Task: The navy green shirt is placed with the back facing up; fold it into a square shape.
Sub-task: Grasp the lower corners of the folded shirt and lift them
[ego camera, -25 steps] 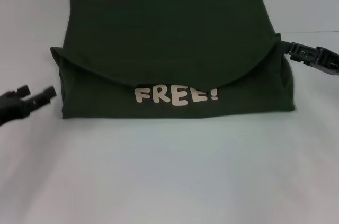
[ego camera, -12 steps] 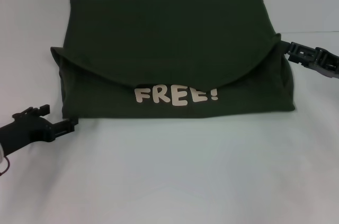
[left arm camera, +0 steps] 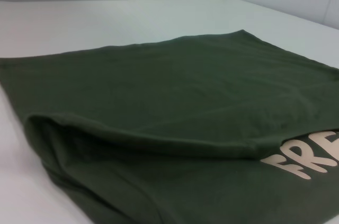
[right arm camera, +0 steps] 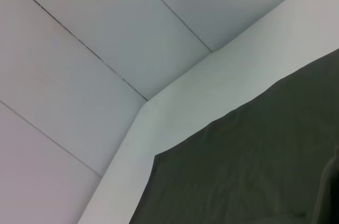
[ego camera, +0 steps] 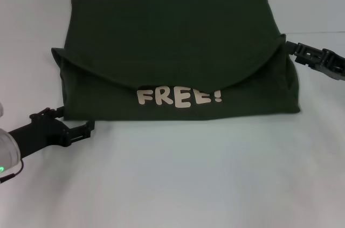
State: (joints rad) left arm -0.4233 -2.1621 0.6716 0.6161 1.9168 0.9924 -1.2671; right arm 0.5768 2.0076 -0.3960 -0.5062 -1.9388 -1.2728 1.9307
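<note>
Already folded into a wide band mid-table, the shirt (ego camera: 178, 55) could bunch if the left gripper (ego camera: 86, 128), fully spread at its near-left corner, catches one layer only; the right gripper's (ego camera: 294, 50) spread I cannot tell.

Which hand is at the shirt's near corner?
The left hand, low at the near-left corner of the navy green shirt. The right hand sits farther back, at the shirt's right edge by the folded flap.
</note>
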